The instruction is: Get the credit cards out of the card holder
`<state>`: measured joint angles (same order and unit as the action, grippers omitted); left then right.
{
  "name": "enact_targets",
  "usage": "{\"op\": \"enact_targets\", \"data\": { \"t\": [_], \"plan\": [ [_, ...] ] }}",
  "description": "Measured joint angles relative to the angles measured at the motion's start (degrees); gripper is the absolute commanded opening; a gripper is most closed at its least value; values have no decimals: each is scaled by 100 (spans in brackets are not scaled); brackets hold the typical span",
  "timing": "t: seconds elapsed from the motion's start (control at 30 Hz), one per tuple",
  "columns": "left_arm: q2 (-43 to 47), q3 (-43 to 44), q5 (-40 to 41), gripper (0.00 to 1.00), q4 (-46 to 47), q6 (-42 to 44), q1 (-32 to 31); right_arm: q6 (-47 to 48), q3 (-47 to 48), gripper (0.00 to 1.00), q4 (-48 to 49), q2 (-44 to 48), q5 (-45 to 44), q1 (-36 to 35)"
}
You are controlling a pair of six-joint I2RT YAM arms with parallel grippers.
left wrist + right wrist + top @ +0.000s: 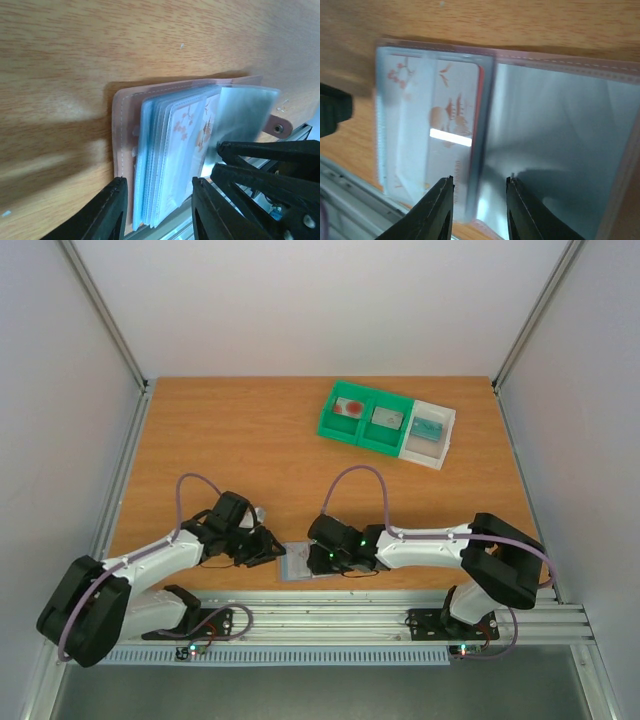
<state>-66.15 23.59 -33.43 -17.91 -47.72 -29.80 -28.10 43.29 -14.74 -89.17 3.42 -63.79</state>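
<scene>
The card holder (pixel 298 562) lies open at the table's near edge, with a pinkish cover (pixel 121 125) and a stack of clear blue-grey sleeves (pixel 155 160). A whitish card with orange prints (pixel 445 120) sits in the top left sleeve, and it also shows in the left wrist view (pixel 192 125). My left gripper (pixel 159 182) is open and straddles the sleeve stack's near edge. My right gripper (pixel 480 179) is open over the centre crease, above an empty-looking sleeve (pixel 555 140). A card with a red blotch (pixel 350 407) and a greyish card (pixel 387 418) lie in the tray.
The green and white compartment tray (pixel 362 440) stands at the back right, and a teal card (pixel 430 427) lies in its white end. The aluminium rail (pixel 350 615) runs just in front of the holder's near edge. The right arm's black fingers (pixel 270 150) reach close beside my left gripper.
</scene>
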Motion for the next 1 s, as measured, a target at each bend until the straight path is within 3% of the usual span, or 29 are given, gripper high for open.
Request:
{"op": "enact_targets", "data": {
  "t": [0.23, 0.67, 1.0],
  "plan": [
    [-216, 0, -107, 33, 284, -24, 0, -103, -439, 31, 776, 116, 463, 354],
    [-579, 0, -129, 27, 503, -20, 0, -168, -518, 26, 1287, -52, 885, 501],
    [-809, 9, -68, 24, 507, 136, 2, -179, -448, 14, 1429, -273, 1012, 538]
  ]
}}
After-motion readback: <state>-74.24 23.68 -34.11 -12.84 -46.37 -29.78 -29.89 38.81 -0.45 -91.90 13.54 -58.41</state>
